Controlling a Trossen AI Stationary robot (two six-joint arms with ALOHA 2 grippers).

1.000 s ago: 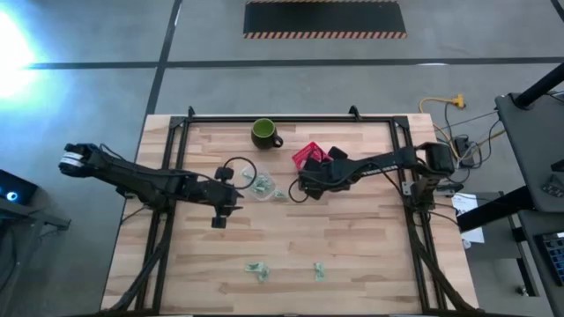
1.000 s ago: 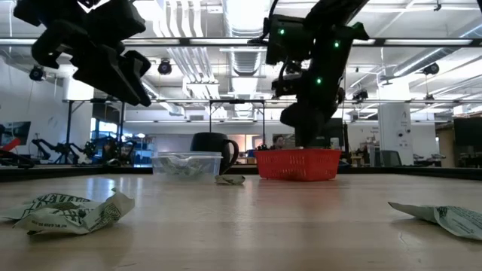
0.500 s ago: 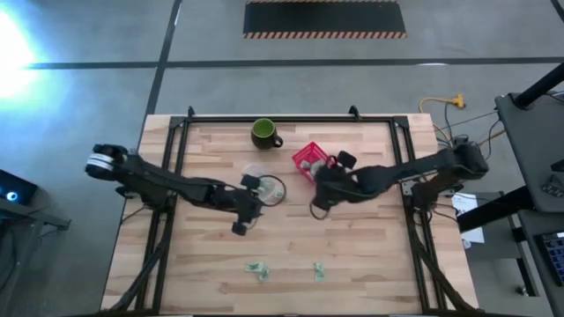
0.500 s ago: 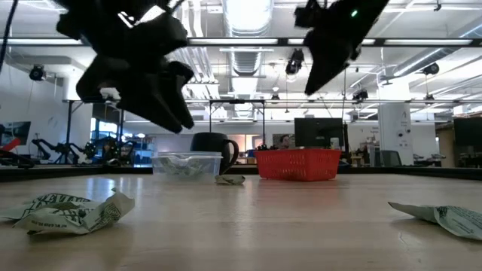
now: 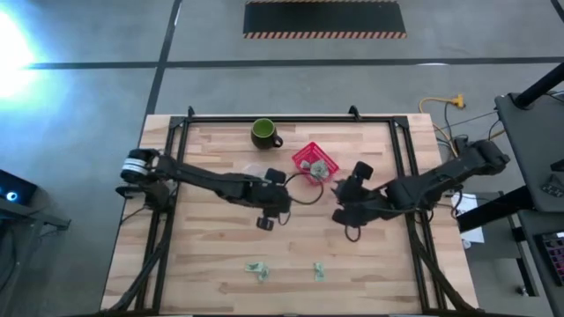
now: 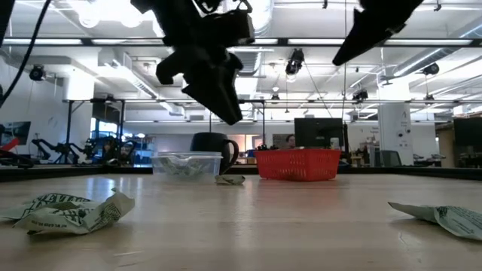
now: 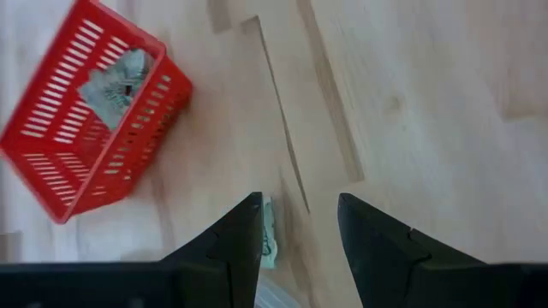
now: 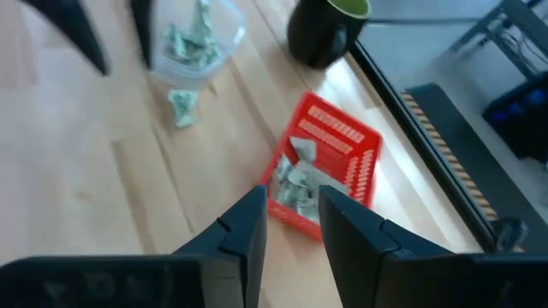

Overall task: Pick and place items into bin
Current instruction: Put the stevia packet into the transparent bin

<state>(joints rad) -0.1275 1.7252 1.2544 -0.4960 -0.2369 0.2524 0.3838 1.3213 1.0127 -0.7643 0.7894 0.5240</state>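
The items are small pale green-and-white crumpled wrappers. Two lie near the table's near edge (image 5: pixel 256 269) (image 5: pixel 319 271), and the low view shows them close up (image 6: pixel 68 211) (image 6: pixel 440 218). Others sit in the red basket (image 5: pixel 313 163) (image 8: pixel 300 184) and in a clear tub (image 8: pixel 193 38). One lies loose beside the tub (image 8: pixel 181 107) (image 7: pixel 270 239). My left gripper (image 5: pixel 269 211) (image 7: pixel 300 231) hovers open above the table's middle, near the tub. My right gripper (image 5: pixel 344 210) (image 8: pixel 291 231) hovers open on the near right of the basket, holding nothing.
A black mug with a green inside (image 5: pixel 263 134) (image 8: pixel 325 30) stands at the far edge, behind the tub. A black frame (image 5: pixel 264 118) runs round the tabletop. Bare wood lies between the grippers and the two near wrappers.
My left gripper has swept toward the table's right, from left of the tub to the middle. My right gripper has drawn back from the basket toward the near right. The wrappers, tub, basket and mug have stayed put.
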